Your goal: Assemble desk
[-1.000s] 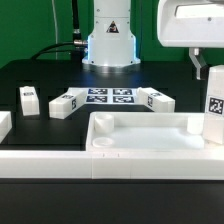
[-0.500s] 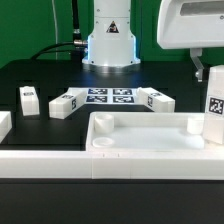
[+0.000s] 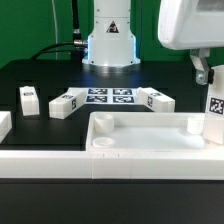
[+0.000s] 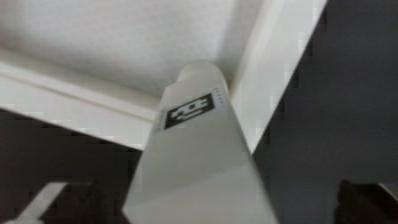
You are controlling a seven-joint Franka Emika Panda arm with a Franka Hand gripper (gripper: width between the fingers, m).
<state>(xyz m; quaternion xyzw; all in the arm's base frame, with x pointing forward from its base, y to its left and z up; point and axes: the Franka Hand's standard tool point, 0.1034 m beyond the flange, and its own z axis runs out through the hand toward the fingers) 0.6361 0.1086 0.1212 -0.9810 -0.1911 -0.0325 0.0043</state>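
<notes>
The tabletop [image 3: 140,143] is plain white, the legs [image 3: 64,103] white with black-and-white square tags, the marker board [image 3: 108,96] white with black tags, the table [image 3: 45,80] black, the backdrop [image 3: 30,25] green.

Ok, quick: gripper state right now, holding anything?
Gripper: open, holding nothing; the upright desk leg stands free just below it.

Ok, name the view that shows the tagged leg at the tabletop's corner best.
The wrist view: the leg fills the middle, its tag facing the camera, with the tabletop behind. The exterior view catches only a strip of it at the picture's right edge.
</notes>
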